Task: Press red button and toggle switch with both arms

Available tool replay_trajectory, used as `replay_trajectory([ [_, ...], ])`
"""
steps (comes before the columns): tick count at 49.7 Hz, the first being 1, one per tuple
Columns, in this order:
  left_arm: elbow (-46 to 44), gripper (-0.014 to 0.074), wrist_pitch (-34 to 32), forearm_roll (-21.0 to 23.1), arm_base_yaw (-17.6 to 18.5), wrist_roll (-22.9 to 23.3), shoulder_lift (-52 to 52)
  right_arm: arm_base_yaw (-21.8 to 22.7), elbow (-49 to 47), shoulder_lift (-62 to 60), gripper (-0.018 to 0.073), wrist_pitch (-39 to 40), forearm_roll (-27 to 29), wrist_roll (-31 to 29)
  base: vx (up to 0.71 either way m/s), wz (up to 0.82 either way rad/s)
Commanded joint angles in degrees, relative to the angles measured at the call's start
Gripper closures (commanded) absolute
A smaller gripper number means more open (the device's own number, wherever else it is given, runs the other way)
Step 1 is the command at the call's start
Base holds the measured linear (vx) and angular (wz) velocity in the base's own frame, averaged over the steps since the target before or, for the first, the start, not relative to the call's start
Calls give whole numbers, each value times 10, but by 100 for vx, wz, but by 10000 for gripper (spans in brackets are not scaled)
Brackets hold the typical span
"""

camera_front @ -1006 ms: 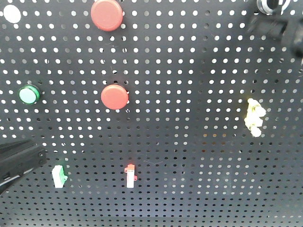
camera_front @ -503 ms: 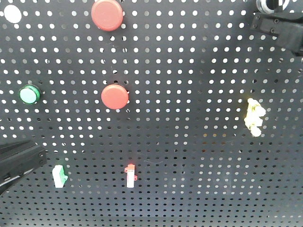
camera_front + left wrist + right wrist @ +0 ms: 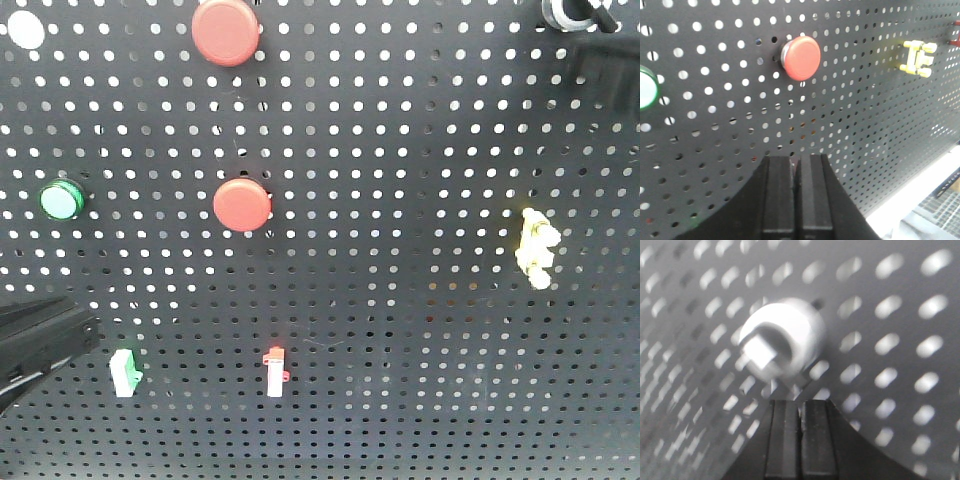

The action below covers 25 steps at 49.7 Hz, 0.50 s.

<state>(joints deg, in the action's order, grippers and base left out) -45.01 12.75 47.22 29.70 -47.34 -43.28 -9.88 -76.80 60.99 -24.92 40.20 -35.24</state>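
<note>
The red button [image 3: 225,30], the larger one, sits at the top of the black pegboard [image 3: 400,150] in the front view. It is out of the left wrist view. The toggle switch [image 3: 572,10] is at the top right edge, a knob in a silver ring. My right gripper [image 3: 600,70] is a dark blur just below and right of it. In the right wrist view its shut fingertips [image 3: 800,405] sit just under the toggle switch [image 3: 782,342]. My left gripper [image 3: 90,330] is shut at the lower left, far from the red button. Its shut tips [image 3: 795,160] point at bare board.
A smaller red button [image 3: 242,204] [image 3: 801,57] is mid-board, with a green button [image 3: 60,198] [image 3: 645,87] to its left. A green-based lever [image 3: 124,373], a red-based lever [image 3: 275,372] and a yellow part [image 3: 536,250] [image 3: 917,57] are also mounted. A white disc [image 3: 25,30] is top left.
My right gripper has slid to the right near the toggle switch, towards the frame edge. The left gripper has hardly moved.
</note>
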Motion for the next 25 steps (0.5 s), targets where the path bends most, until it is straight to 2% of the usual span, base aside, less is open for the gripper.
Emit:
replay_trajectory([
  [1, -6, 595, -37, 1, 1, 3, 4, 4, 4, -33, 562, 27, -30, 2, 0, 0],
  [6, 18, 595, -43, 1, 1, 4, 4, 4, 52, -71, 562, 28, -74, 15, 0, 0],
  [13, 71, 595, -45, 1, 1, 4, 4, 4, 169, -149, 562, 36, -157, 47, 0, 0],
  [20, 128, 595, -47, 0, 1, 4, 5, 4, 276, -245, 562, 36, -192, 61, 0, 0],
  [25, 162, 595, -52, 0, 1, 3, 19, 4, 354, -334, 562, 36, -195, 61, 0, 0],
])
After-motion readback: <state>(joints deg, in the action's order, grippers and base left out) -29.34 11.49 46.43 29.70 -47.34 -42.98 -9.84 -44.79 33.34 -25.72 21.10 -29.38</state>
